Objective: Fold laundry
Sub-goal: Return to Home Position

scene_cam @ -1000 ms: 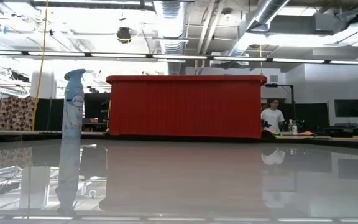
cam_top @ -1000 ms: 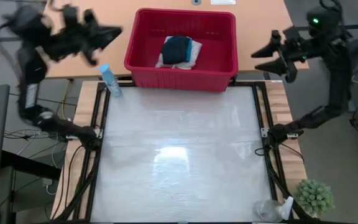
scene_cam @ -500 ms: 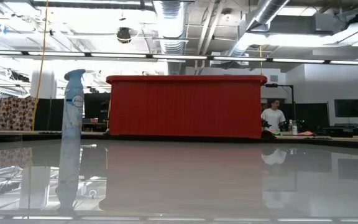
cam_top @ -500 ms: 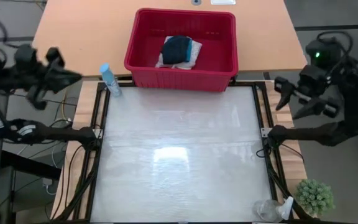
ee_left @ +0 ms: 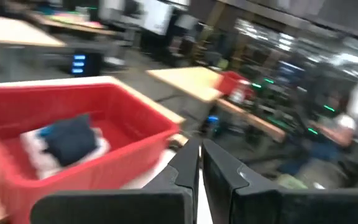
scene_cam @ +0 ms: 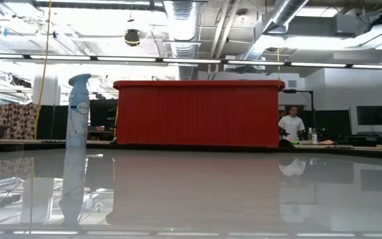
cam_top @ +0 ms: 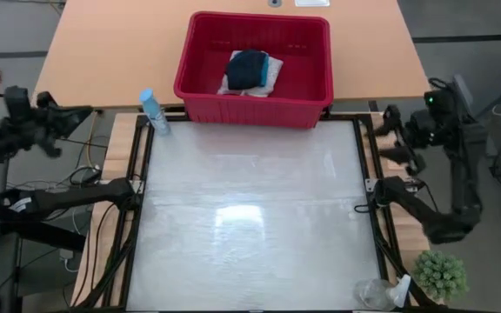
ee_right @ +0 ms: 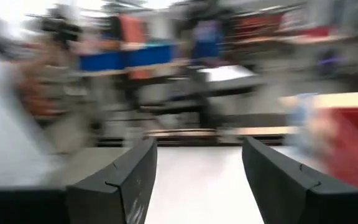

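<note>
The laundry lies piled in the red basket (cam_top: 255, 100) beyond the table's far edge: a dark navy garment (cam_top: 247, 68) on top, a turquoise one (cam_top: 273, 66) beside it, and white cloth (cam_top: 233, 85) beneath. The left wrist view shows the same pile (ee_left: 70, 138) in the basket (ee_left: 135, 134). My left gripper (cam_top: 81, 112) hovers off the table's left side, shut and holding nothing, as the left wrist view (ee_left: 199, 163) confirms. Over the table's right rail, my right gripper (cam_top: 391, 135) stands open and empty, as in the right wrist view (ee_right: 197, 168).
A blue spray bottle (cam_top: 153, 111) stands at the table's far left corner, also seen in the low view (scene_cam: 77, 133). A small green plant (cam_top: 440, 274) and a clear object (cam_top: 377, 293) sit at the near right corner. A person (scene_cam: 290, 125) stands far behind the basket (scene_cam: 197, 113).
My left gripper has swung away from the basket's left side, toward the left and near edge, and sunk a little, staying shut. My right gripper has dropped and drawn toward the near edge beside the table's right rail, turning as it went, still open. The laundry has not moved.
</note>
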Robot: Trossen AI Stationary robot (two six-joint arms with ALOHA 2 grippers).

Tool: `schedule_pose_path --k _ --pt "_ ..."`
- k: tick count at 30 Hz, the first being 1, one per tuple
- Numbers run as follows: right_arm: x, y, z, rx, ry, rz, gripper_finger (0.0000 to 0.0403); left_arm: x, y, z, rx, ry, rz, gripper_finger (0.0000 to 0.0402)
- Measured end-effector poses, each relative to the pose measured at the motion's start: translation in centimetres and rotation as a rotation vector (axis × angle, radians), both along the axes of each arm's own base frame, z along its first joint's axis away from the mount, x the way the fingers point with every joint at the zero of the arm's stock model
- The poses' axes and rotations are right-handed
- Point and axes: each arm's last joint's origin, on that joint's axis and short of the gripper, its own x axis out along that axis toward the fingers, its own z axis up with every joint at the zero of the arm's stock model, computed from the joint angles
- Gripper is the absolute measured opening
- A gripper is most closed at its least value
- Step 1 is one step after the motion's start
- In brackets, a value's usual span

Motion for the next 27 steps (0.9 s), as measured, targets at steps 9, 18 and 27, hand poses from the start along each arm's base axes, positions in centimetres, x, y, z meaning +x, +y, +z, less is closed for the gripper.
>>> schedule_pose_path --k 9,18,27 --pt "-0.8 0.4 1.2 -0.191 -0.013 -0.25 0.026 4.1 2.6 -1.3 0.014 -0.015 -0.024 0.0007" --pt "-0.2 -2.0 0.7 -0.435 -0.054 -0.098 0.026 4.4 3.3 -1.6 0.093 0.06 0.096 0.0007" --pt "4.8 -7.0 -0.6 -0.482 -0.157 0.29 0.026 4.7 3.8 -1.6 0.083 0.069 0.207 0.0007"
